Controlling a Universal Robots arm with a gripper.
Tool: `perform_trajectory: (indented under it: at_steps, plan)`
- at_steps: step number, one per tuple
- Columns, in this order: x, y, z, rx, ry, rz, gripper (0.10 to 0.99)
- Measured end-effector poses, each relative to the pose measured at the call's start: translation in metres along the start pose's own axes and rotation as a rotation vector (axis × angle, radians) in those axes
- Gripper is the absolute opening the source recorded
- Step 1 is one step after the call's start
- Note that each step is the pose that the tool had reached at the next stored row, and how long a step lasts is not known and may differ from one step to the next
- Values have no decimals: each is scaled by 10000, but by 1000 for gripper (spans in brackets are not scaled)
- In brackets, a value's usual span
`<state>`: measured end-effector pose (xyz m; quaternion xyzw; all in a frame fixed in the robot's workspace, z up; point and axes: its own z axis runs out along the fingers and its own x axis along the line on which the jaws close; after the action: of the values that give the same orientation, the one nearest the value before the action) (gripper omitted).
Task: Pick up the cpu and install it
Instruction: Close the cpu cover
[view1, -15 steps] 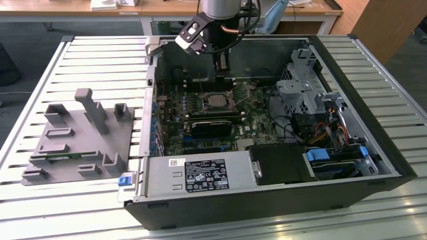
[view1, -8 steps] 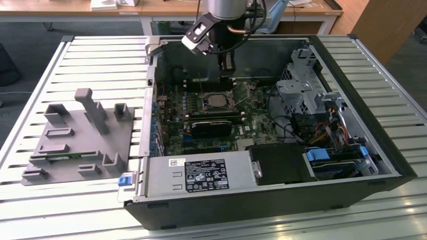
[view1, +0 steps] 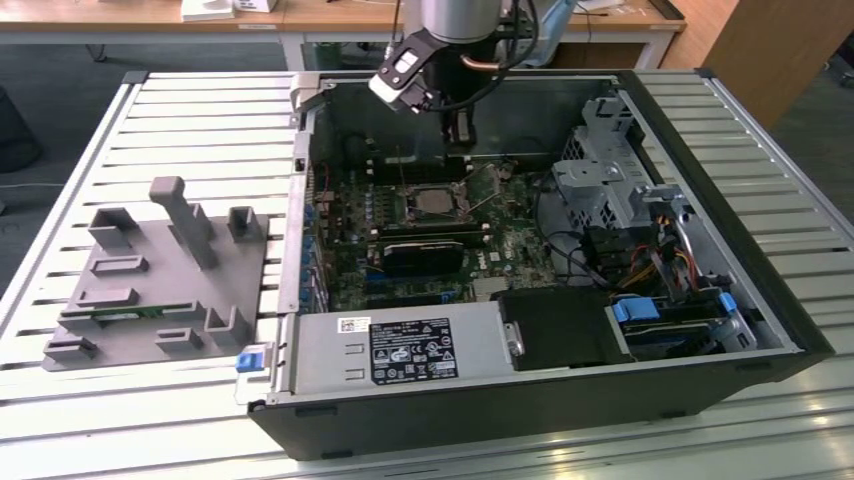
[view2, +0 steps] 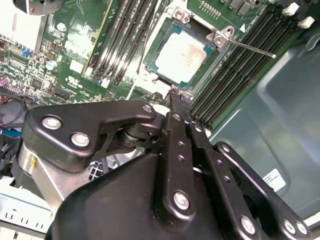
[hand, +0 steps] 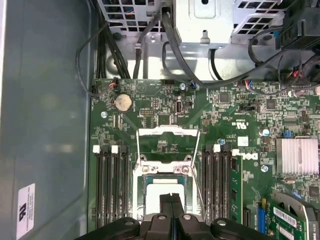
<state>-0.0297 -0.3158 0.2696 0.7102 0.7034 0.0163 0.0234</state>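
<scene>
The cpu lies flat in the motherboard socket inside the open computer case, its silver top facing up. It also shows in the second wrist view as the cpu, and partly behind the fingers as the cpu in the first wrist view. The socket's load plate stands swung open and its thin lever is raised. My gripper hangs above the board just beyond the socket, its black fingers pressed together with nothing between them; it shows too as gripper and gripper.
Memory slots flank the socket on both sides. A finned heatsink sits on the board. A drive cage and cables fill the exterior view's right, the power supply the front. A grey fixture stands outside the case.
</scene>
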Motion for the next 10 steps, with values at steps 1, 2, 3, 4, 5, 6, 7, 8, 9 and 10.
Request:
perform_trajectory:
  at_steps: [1, 2, 3, 4, 5, 6, 7, 8, 9, 10]
  plan:
    - [-3, 3, 1, 0, 1, 1, 106]
    - [-3, 13, 2, 0, 1, 1, 106]
    - [-3, 26, 4, 3, 0, 1, 106]
    - [-4, 44, 6, 7, 0, 1, 106]
    - [-3, 76, 9, 13, 0, 0, 106]
    - [-3, 103, 10, 15, -1, 1, 106]
    - [-3, 128, 12, 17, -1, 0, 106]
    - [-3, 142, 12, 19, -1, -3, 106]
    - [-3, 147, 11, 22, -1, -5, 106]
    - [-3, 148, 2, 25, -3, -5, 106]
